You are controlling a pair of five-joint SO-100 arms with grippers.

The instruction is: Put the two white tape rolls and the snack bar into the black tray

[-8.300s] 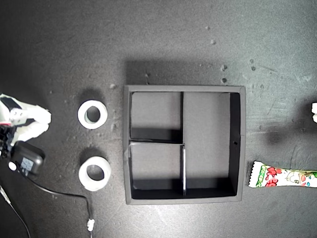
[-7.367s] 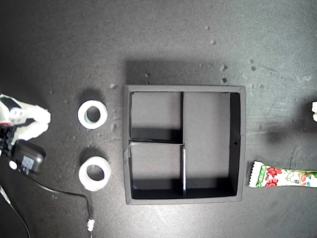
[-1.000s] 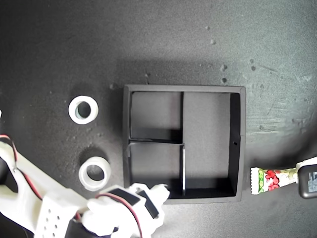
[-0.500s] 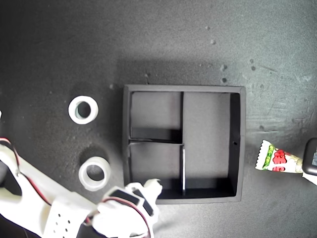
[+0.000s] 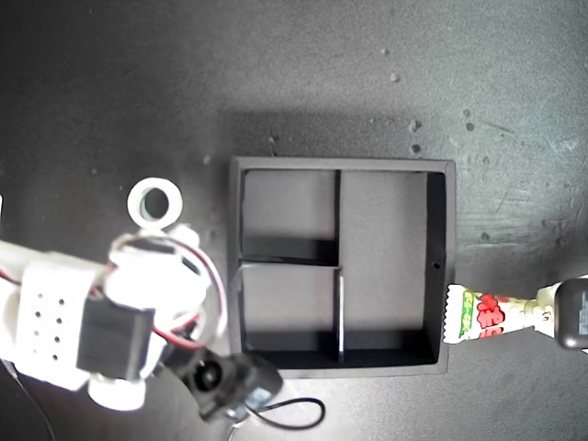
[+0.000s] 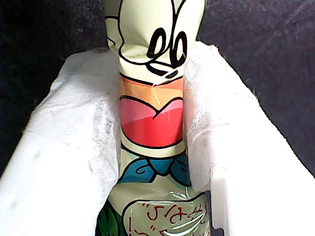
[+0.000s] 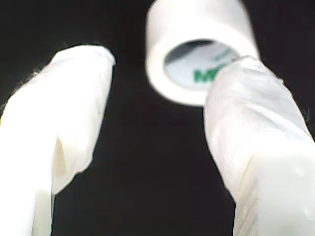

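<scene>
Holding the snack bar, my first end effector has both white padded fingers pressed flat on the wrapper, jaws narrow around it. In the exterior view this end effector sits at the exterior view's right edge, just outside the black tray. The snack bar pokes toward the tray, its crimped end touching or just over the tray's outer wall; cannot tell which. Bar is not inside any compartment.

One white tape roll shows ahead of my second end effector. Jaws are spread wide, nothing between them. One fingertip overlaps the roll's rim in the second wrist view; contact cannot be told. In the exterior view that roll lies on the dark table, well apart from the tray on the exterior view's left, with the second end effector just below it.

Count: one snack bar, one tray, one tape roll visible. The white arm body and its black camera cover the table at the exterior view's lower left, so a second roll cannot be seen. Tray has two small compartments and one long one, all three empty.
</scene>
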